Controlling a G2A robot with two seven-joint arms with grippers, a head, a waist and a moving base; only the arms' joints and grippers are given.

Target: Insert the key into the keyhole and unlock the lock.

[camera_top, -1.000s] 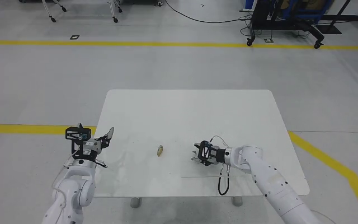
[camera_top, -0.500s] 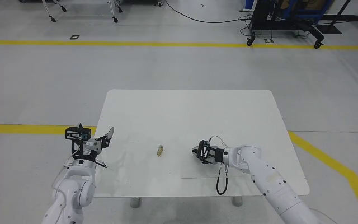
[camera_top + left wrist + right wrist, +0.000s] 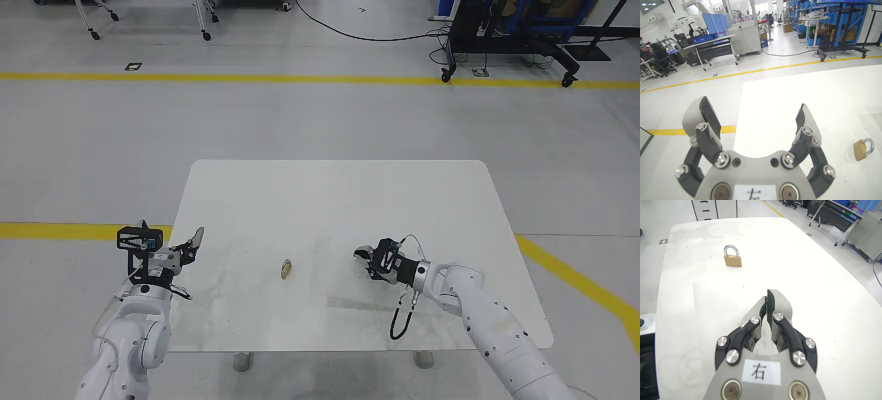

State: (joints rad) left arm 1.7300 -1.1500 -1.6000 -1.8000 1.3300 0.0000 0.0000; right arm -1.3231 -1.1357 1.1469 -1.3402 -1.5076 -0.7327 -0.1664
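Observation:
A brass padlock (image 3: 286, 268) with a silver shackle stands upright near the middle of the white table (image 3: 330, 200). In the right wrist view the padlock (image 3: 732, 256) lies ahead, shackle pointing up. My right gripper (image 3: 362, 255) (image 3: 767, 293) hangs a little above the table to the right of the lock, its pads pressed together; whether anything is pinched between them I cannot tell. My left gripper (image 3: 190, 245) (image 3: 753, 106) hovers at the table's left edge, open with nothing between its fingers. From there the padlock (image 3: 863, 149) lies off to the side.
The table's left edge (image 3: 738, 121) runs under the left gripper. A black cable (image 3: 400, 325) hangs from the right arm by the front edge. Yellow floor lines (image 3: 60, 230) run around the table.
The right gripper was low on the table with its fingers about half open; it has closed, risen and drawn slightly right. The left arm and padlock have not moved.

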